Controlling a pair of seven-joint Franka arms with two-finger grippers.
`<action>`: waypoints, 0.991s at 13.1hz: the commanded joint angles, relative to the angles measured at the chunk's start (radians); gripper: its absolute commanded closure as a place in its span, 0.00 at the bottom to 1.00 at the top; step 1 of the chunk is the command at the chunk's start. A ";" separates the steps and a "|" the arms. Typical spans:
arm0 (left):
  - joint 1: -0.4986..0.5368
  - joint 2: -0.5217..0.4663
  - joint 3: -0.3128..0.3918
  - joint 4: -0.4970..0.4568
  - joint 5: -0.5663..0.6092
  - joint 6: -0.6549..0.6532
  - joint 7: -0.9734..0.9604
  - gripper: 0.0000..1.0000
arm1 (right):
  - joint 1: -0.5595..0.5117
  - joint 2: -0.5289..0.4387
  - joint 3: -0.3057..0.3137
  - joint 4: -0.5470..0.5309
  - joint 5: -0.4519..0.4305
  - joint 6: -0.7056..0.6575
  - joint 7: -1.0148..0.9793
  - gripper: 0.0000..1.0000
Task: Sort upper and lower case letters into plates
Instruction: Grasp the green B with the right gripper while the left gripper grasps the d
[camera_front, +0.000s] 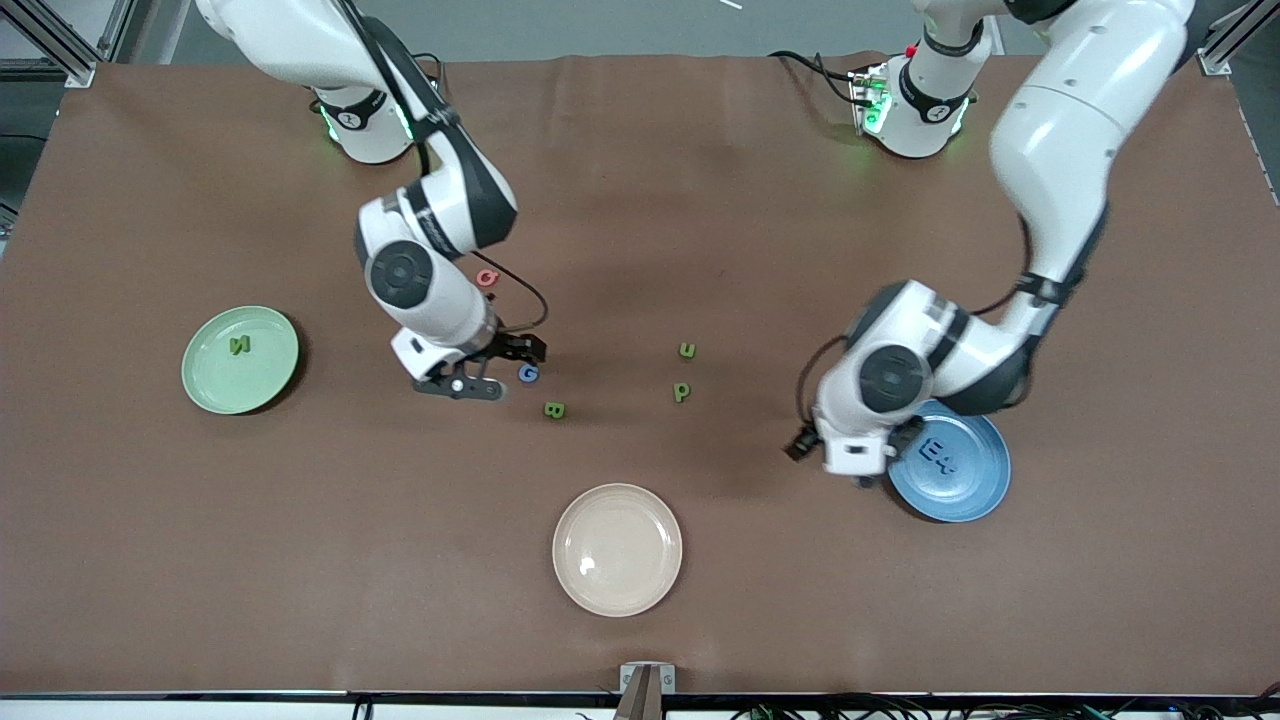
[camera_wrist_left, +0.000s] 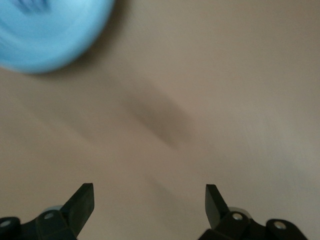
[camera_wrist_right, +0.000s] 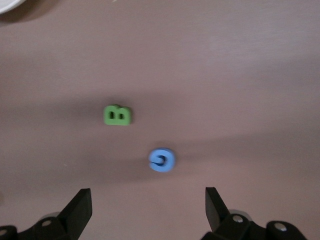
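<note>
Two white robot arms reach over a brown counter (camera_front: 640, 620) holding three round plates and small foam letters.

Progress looks early. The pale mint green glossy plate (camera_front: 205, 375), toward the right arm's end of the counter, holds one green letter N (camera_front: 239, 345). The medium blue glossy plate (camera_front: 965, 485), toward the left arm's end, holds what look like two dark blue letters (camera_front: 938, 455), one apparently an E. A cream-beige plate (camera_front: 617, 549), nearest the front camera, holds nothing.

Five letters lie loose on the counter, unsorted: a red letter (camera_front: 487, 277), perhaps a; a blue G (camera_front: 528, 373); a green B (camera_front: 554, 410) at about four o'clock from the G; a green u (camera_front: 687, 350); and a green p (camera_front: 681, 392) just nearer the camera than the u.

So: three plates, roughly eight letters, about three placed.

The right gripper (camera_front: 497, 372) hovers over the counter just beside the blue G, jaws apart and holding nothing. The left gripper (camera_front: 868, 478) hangs over the edge of the blue plate, jaws likewise spread and holding nothing.
</note>
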 joint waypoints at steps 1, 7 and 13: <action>-0.080 0.020 0.011 0.001 0.008 0.058 0.008 0.03 | 0.042 0.126 -0.015 0.137 0.012 -0.014 0.040 0.00; -0.226 0.100 0.014 0.033 0.015 0.192 0.046 0.09 | 0.070 0.251 -0.016 0.209 0.004 0.109 0.059 0.01; -0.271 0.128 0.049 0.035 0.015 0.204 0.123 0.31 | 0.073 0.306 -0.025 0.264 -0.019 0.110 0.094 0.05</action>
